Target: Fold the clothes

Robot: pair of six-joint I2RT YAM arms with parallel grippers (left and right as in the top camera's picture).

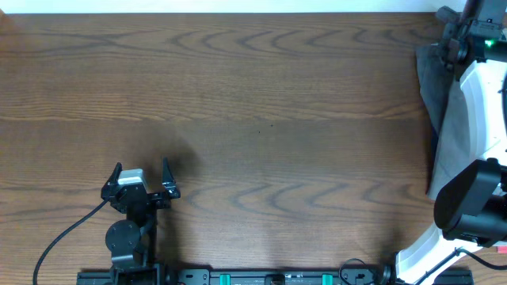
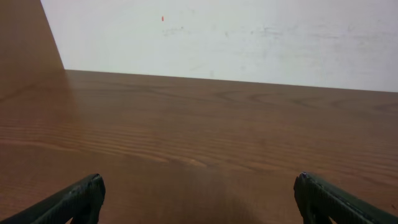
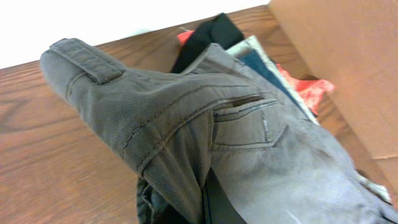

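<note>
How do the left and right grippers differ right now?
The left gripper is open and empty over bare table; the right gripper is shut on the grey shorts at the far right corner. The left sits near its base; the right is stretched far out.

Left arm black, forked end effector (cable trailing); right arm white-shelled.

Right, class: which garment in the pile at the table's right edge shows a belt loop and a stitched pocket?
The light grey woven shorts, in front; the black garment, red cloth and dark blue cloth behind show neither.
</note>
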